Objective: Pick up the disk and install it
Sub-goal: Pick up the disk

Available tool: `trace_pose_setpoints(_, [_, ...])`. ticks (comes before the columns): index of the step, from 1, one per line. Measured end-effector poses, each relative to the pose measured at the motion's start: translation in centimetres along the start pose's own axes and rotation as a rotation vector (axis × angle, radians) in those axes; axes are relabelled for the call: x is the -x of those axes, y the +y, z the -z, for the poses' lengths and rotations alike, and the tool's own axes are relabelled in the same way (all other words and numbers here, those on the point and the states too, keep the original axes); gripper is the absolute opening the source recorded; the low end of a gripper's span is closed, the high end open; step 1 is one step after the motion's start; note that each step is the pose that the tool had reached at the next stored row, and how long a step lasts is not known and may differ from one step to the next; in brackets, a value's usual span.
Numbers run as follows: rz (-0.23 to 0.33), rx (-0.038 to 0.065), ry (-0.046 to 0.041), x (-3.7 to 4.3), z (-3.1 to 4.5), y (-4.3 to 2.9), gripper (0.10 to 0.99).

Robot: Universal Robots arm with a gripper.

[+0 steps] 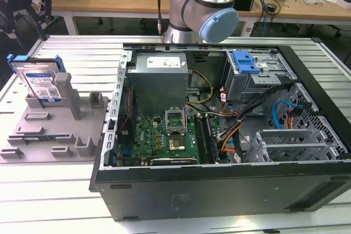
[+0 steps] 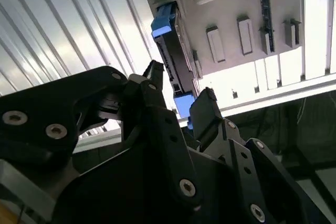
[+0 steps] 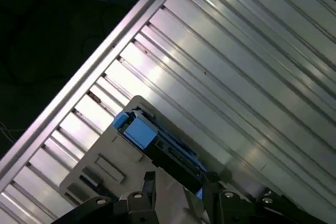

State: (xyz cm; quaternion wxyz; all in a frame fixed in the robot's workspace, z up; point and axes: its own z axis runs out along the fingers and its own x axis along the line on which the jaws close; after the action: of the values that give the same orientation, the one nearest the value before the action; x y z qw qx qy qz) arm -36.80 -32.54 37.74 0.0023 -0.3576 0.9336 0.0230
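Note:
The disk [image 1: 39, 83] stands on edge in a slot of the grey fixture plate [image 1: 55, 138] at the exterior view's left, its white-and-blue label facing the camera and its blue rail frame around it. My gripper [image 1: 37, 15] hangs in the air above it, apart from it. In both wrist views I look down past the black fingers at the disk's top edge. The disk [image 2: 169, 51] [image 3: 160, 145] lies in line with the gap of my gripper [image 2: 178, 88] [image 3: 179, 182]. The fingers are spread open with nothing between them.
An open computer case [image 1: 219, 190] lies on the ribbed metal table [image 1: 55, 201] to the exterior view's right of the fixture. It holds a motherboard [image 1: 164, 135], cables, and a drive cage with a blue tab [image 1: 245, 61]. Upright posts [image 1: 64, 89] stand beside the disk.

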Motion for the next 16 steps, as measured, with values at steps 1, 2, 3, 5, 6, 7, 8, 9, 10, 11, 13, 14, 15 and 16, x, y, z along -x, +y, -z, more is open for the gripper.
trace_pose_setpoints(1, [0.029, 0.0, 0.0014, 0.0, -0.02, 0.0, 0.482])
trace_pose_setpoints(2, [0.048, 0.001, 0.0023, 0.0, -0.03, 0.0, 0.482])
trace_pose_setpoints(3, [0.067, 0.001, 0.0033, 0.0, -0.04, 0.0, 0.482])
trace_pose_setpoints(5, [0.107, 0.001, 0.0054, 0.0, -0.07, -0.01, 0.482])
trace_pose_setpoints(6, [0.131, 0.001, 0.0066, 0.0, -0.08, -0.01, 0.482])
trace_pose_setpoints(7, [0.15, 0.002, 0.0077, 0.0, -0.1, -0.01, 0.482])
trace_pose_setpoints(8, [0.175, 0.002, 0.0091, 0.0, -0.12, 0.0, 0.482])
trace_pose_setpoints(9, [0.193, 0.002, 0.0104, 0.0, -0.13, -0.01, 0.482])
trace_pose_setpoints(10, [0.228, 0.002, 0.0124, 0.0, -0.15, -0.01, 0.482])
trace_pose_setpoints(11, [0.247, 0.002, 0.0136, 0.0, -0.16, -0.01, 0.482])
trace_pose_setpoints(13, [0.322, 0.002, 0.0176, -0.01, -0.21, -0.01, 0.482])
trace_pose_setpoints(14, [0.34, 0.002, 0.0188, 0.0, -0.22, -0.01, 0.482])
trace_pose_setpoints(15, [0.358, 0.002, 0.0198, 0.0, -0.23, -0.01, 0.482])
trace_pose_setpoints(16, [0.395, 0.002, 0.0217, 0.0, -0.25, -0.01, 0.482])
